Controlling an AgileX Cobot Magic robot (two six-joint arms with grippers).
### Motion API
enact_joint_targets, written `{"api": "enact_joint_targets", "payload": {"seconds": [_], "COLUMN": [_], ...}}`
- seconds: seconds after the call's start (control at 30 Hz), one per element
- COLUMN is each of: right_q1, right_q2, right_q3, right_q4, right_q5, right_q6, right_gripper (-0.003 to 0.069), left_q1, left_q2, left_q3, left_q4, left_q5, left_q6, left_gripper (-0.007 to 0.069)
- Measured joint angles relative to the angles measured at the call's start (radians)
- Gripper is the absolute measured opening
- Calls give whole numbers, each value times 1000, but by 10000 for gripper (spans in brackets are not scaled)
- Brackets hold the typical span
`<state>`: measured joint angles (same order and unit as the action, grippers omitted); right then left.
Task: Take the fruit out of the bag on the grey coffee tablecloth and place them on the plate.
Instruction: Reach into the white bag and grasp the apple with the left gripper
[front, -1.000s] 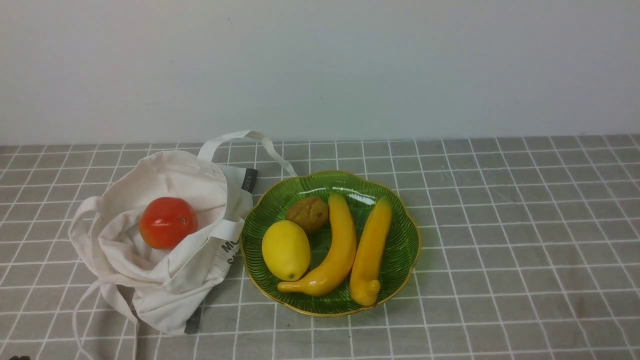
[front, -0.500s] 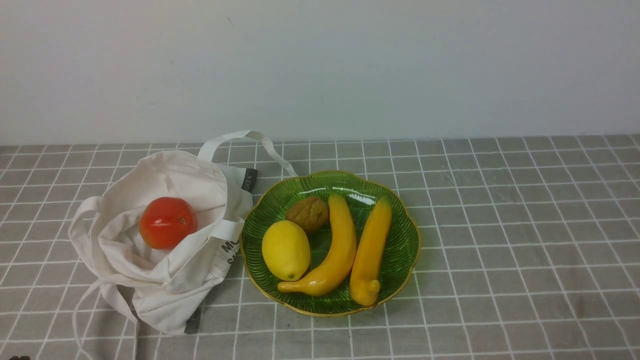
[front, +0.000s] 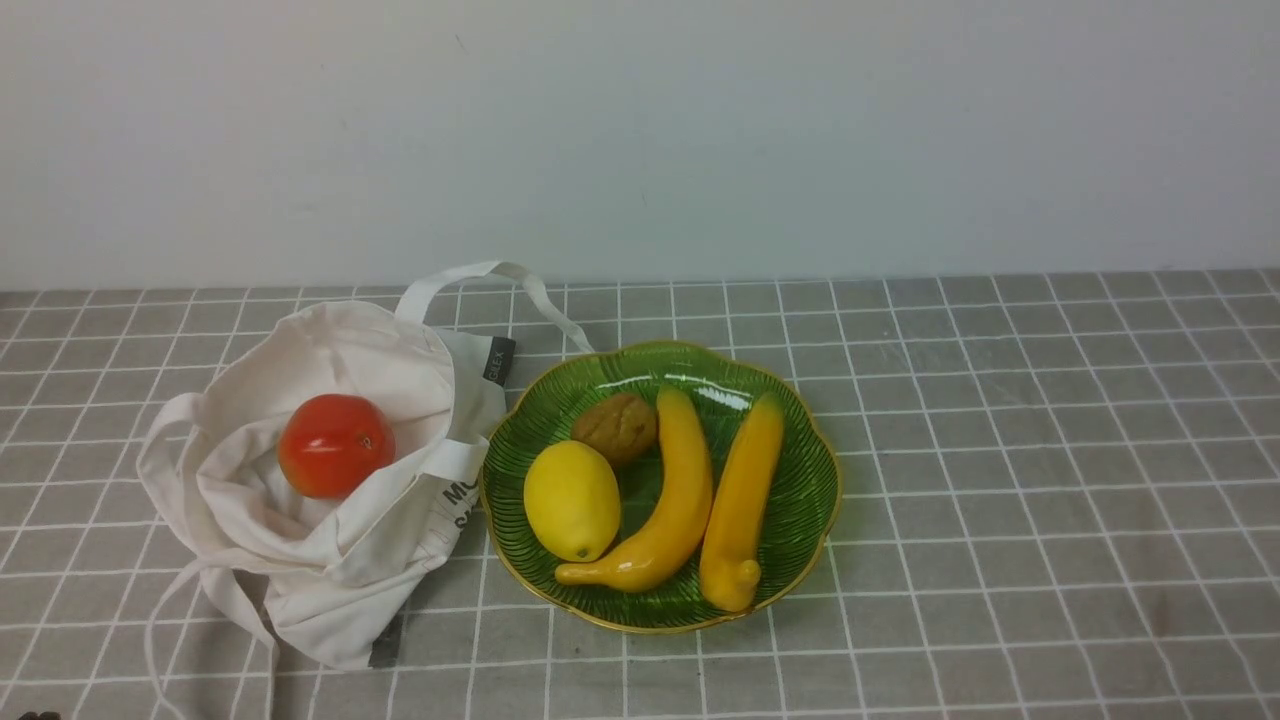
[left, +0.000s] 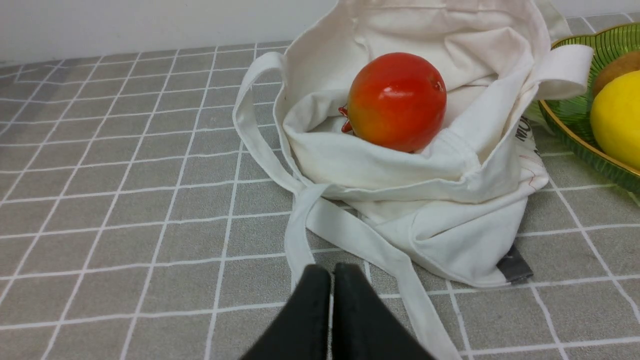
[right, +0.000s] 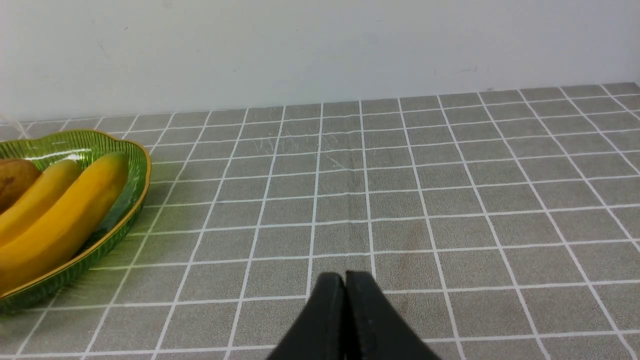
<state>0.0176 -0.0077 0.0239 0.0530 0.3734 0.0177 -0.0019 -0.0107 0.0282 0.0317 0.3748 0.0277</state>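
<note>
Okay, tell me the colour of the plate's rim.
The plate's rim is gold, around a green dish; it shows best in the front view.

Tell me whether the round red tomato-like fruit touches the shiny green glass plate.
Apart. The front view shows the tomato-like fruit in the off-white cloth bag, with bag cloth between it and the plate.

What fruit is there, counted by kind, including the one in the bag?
Red tomato-like fruit: 1, in the bag
Yellow lemon: 1
Brown wrinkled fruit: 1
Yellow bananas: 2
Total: 5
</note>
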Motion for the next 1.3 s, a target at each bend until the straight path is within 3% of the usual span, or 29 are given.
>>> {"api": "enact_joint_targets", "payload": {"seconds": [0.13, 0.27, 0.37, 0.5, 0.57, 1.0, 1.1, 1.3], "right_q1": [0, 0, 0, 0, 0, 0, 0, 0], "right_q2": [0, 0, 0, 0, 0, 0, 0, 0], "right_q3": [0, 0, 0, 0, 0, 0, 0, 0], "right_q4": [0, 0, 0, 0, 0, 0, 0, 0], "right_q5": [0, 0, 0, 0, 0, 0, 0, 0], "right_q6": [0, 0, 0, 0, 0, 0, 0, 0], "right_gripper": [-14, -14, -14, -14, -14, -14, -14, -14], "left_q1": [0, 0, 0, 0, 0, 0, 0, 0], "left_q2": [0, 0, 0, 0, 0, 0, 26, 386], "left_q3": [0, 0, 0, 0, 0, -30, -134, -434], "left_q4": [-49, -316, -602, -856, -915, -930, -856, -556], "left_q5": [0, 7, 17, 14, 10, 8, 109, 471], "left_q6": [-14, -134, -247, -285, -274, -158, -119, -113], "left_gripper": [-8, -8, -8, -8, -8, -8, -8, -8]}}
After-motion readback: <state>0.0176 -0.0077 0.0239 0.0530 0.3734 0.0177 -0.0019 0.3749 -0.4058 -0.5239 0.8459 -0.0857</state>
